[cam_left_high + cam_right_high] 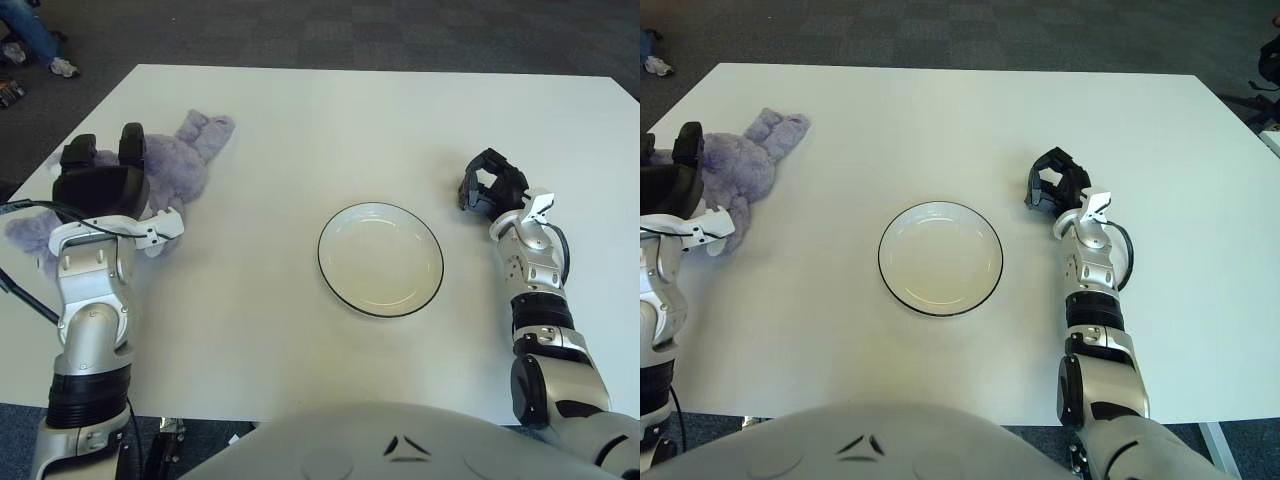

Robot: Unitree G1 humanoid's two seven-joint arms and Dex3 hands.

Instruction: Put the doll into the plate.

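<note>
Doll (165, 165) just beyond left hand (100, 175); plate (381, 259) apart

Quick count: one purple plush doll (175, 160), one white plate (380, 258) with a dark rim, one white table (330, 120), two robot hands, left hand (100, 180) and right hand (487, 185).

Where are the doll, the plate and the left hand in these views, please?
doll (180, 160): left eye view, purple body.
plate (381, 307): left eye view, near rim.
left hand (100, 185): left eye view, black palm housing.
</note>
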